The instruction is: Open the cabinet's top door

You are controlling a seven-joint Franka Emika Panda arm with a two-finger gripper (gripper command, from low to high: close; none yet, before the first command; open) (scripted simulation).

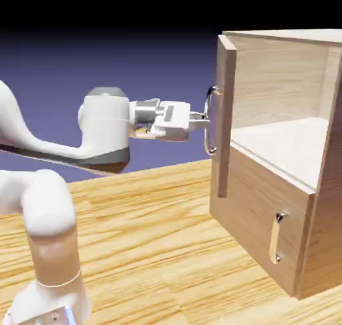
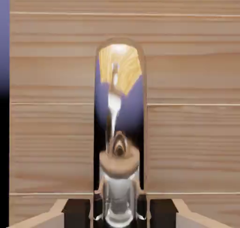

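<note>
Fingers [image 2: 77, 212] of the gripper [image 1: 202, 121] are clamped shut on the long silver handle [image 1: 212, 120], so the top door [image 1: 226, 117] is held swung wide from the cabinet [image 1: 287, 157]

A light wood-grain table [image 1: 153, 237] carries everything. The cabinet [image 1: 280, 203] stands directly on it toward the right, and the robot's white base [image 1: 47, 303] rises from its lower left corner.

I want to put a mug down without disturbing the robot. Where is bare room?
The upper shelf inside the cabinet is bare, as is the table before the lower panel. It's crowded where the gripper clamps the top door's handle.
</note>
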